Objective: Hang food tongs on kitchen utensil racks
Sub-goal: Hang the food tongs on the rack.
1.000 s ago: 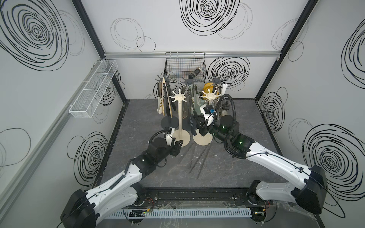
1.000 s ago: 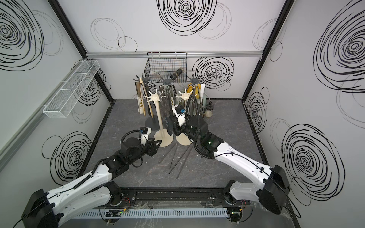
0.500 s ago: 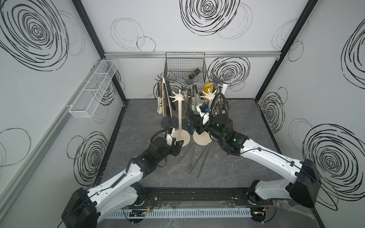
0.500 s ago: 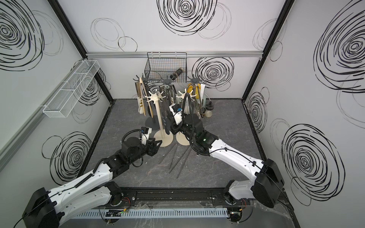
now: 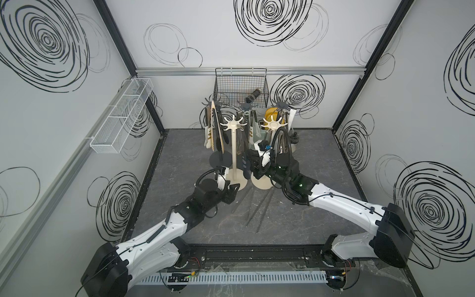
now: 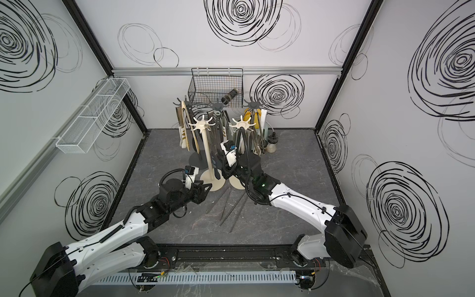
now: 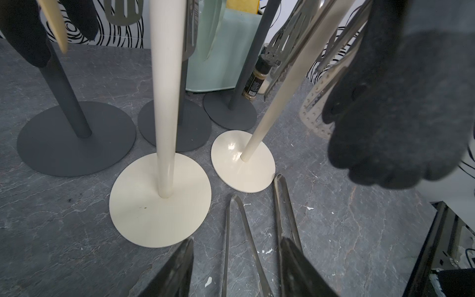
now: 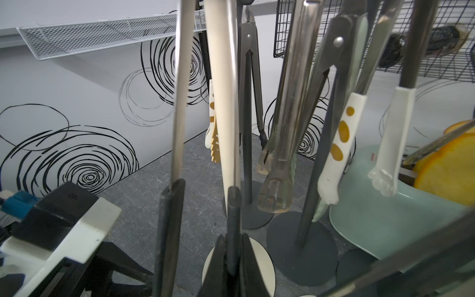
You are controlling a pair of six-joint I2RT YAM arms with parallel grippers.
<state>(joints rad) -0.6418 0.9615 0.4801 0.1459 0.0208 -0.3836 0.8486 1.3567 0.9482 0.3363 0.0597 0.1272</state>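
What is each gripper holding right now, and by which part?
Right gripper pinches the steel, black-tipped tongs by one black tip; left gripper is open, holding nothing.

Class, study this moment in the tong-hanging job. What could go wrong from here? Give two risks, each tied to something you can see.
1. The right gripper pinches the black-tipped tongs by one tip only, so they may swing or slip before they are hung.
2. The open left gripper is poised over the steel tongs on the floor, right beside the cream rack. Closing in might nudge that rack.
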